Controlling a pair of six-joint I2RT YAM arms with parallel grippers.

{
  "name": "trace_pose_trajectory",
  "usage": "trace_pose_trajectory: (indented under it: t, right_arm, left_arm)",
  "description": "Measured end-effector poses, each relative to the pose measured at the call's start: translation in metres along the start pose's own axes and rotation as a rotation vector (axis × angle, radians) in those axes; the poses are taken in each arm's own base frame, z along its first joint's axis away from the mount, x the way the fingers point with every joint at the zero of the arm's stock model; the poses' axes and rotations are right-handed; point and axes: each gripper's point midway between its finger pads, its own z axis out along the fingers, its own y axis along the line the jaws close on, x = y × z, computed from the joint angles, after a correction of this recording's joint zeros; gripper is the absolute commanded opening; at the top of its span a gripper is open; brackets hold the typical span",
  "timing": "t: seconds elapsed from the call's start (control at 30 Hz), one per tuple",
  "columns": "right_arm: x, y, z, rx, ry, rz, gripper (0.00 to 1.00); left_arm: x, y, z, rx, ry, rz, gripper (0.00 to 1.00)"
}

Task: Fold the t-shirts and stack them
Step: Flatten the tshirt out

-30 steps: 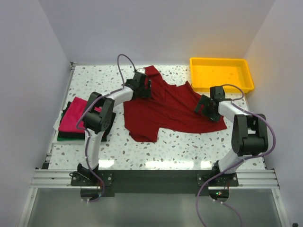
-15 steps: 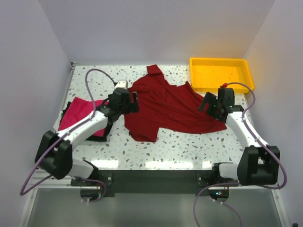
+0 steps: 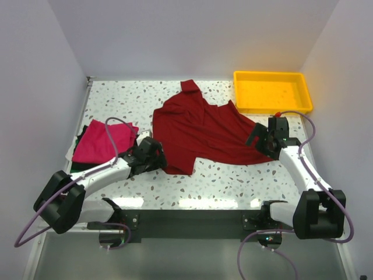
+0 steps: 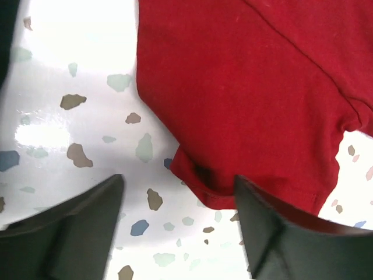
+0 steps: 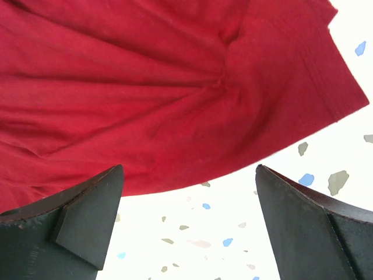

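Note:
A dark crimson t-shirt point(image 3: 204, 129) lies spread and crumpled in the middle of the table. A folded magenta-pink t-shirt point(image 3: 102, 142) rests on a dark green one point(image 3: 78, 167) at the left edge. My left gripper point(image 3: 156, 156) is open low over the red shirt's near-left corner. In the left wrist view that hem corner point(image 4: 201, 181) lies between the fingers point(image 4: 64, 227), and the gripper point(image 4: 178, 195) holds nothing. My right gripper point(image 3: 260, 137) is open at the shirt's right hem. The right wrist view shows the gripper point(image 5: 189, 178) straddling the edge of the red cloth point(image 5: 175, 87).
A yellow plastic tray point(image 3: 271, 74) stands at the back right corner. The left arm's purple cable point(image 3: 111, 129) loops over the pink stack. White walls close in the table on the left, back and right.
My left arm swung from the shirt's far collar area down to its near-left corner, and its jaws have narrowed slightly. My right gripper shifted a little right along the hem.

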Motion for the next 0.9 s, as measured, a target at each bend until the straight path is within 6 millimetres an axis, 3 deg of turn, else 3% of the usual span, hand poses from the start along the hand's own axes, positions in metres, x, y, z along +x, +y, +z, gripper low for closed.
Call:
trace_pose_trajectory:
  t: [0.13,0.23,0.27,0.33,0.37,0.53,0.7,0.9]
  right_arm:
    - [0.007,-0.004,0.002,0.011,0.017,-0.002,0.99]
    - [0.010,-0.007,0.003,0.019,0.024,-0.003,0.99]
    - [0.011,-0.007,0.003,0.022,0.027,-0.003,0.99]
    - [0.012,-0.008,0.003,0.025,0.031,-0.006,0.99]
    - [0.012,-0.009,0.003,0.027,0.031,-0.006,0.99]
    - [0.013,-0.015,0.002,0.058,0.026,-0.007,0.99]
    - [0.014,-0.027,-0.003,0.095,0.024,0.009,0.99]
    - [0.021,-0.047,-0.003,0.142,0.030,0.051,0.99]
  left_arm:
    - [0.005,-0.001,0.007,-0.006,0.016,-0.029,0.64]
    - [0.007,-0.004,0.013,-0.003,0.024,-0.051,0.42]
    - [0.008,-0.005,0.014,-0.001,0.029,-0.055,0.29]
    - [0.010,-0.006,0.016,0.007,0.039,-0.061,0.14]
    - [0.011,-0.007,0.015,0.010,0.044,-0.066,0.00]
    - [0.018,-0.009,0.005,0.032,0.060,-0.062,0.00]
    - [0.011,-0.007,-0.031,0.068,0.020,-0.080,0.02]
    - [0.009,0.014,-0.062,0.044,-0.021,-0.142,0.00]
